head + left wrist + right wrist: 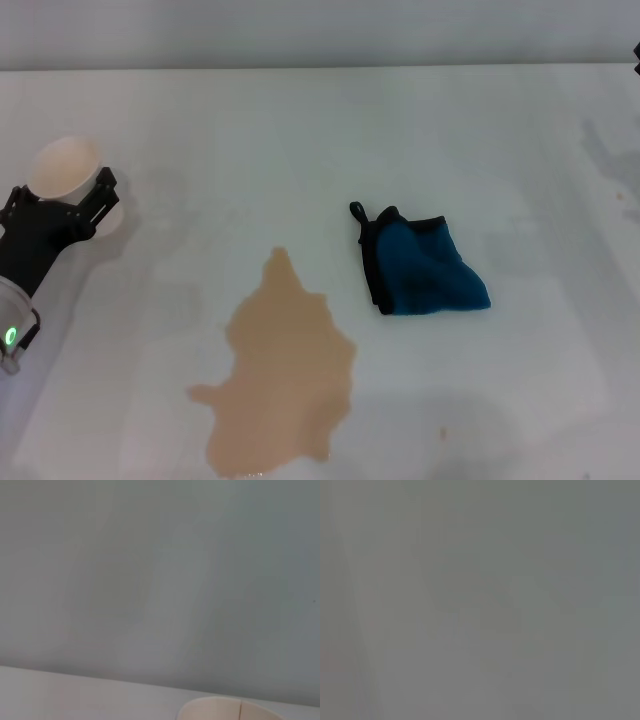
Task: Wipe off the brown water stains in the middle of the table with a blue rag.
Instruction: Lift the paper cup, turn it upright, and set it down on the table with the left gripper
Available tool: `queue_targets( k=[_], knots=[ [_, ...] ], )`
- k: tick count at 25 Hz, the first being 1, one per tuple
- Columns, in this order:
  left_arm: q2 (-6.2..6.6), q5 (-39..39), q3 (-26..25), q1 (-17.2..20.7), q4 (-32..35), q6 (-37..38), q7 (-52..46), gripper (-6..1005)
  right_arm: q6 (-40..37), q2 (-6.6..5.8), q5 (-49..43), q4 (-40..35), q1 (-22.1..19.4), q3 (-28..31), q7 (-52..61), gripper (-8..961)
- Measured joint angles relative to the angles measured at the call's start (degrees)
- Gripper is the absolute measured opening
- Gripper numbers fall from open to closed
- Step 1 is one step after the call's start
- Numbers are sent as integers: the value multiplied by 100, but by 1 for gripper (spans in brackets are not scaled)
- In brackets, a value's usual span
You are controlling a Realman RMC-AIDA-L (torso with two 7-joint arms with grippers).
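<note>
head view gives us nearly everything: the brown water stains (282, 375) spread as one lobed, tan puddle near the front of the table (300, 130), and the blue rag (425, 268) lies crumpled just beside it on the right, apart from the liquid, its black loop pointing away from us. our left gripper (88, 205) sits far out at the left edge, its black fingers open around a cream paper cup (66, 168) (the cup's rim also peeks into the left wrist view (227, 709)). our right gripper is barely in sight, only a dark sliver at the top right corner, and its wrist view shows nothing but grey, so we cannot tell whether it is apart or together. the risks, as we judge them: the puddle is larger than the rag, so one pass may push liquid outward and smear it instead of lifting it; the cloth is soft and bunched, so a pinch could catch only a fold or the black edging and let it drag loose; and the tabletop looks smooth and glossy, so the rag may slide instead of scrubbing. a tilt of the cup might add more liquid, if any is left inside, which we cannot see.
</note>
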Motion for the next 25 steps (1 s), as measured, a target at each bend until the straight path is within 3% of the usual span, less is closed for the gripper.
queue_targets(
  k=[25],
  knots=[
    [-2, -12, -11, 142, -43, -215, 4, 890, -76, -24, 0, -38, 4, -28, -13, 868]
  ],
)
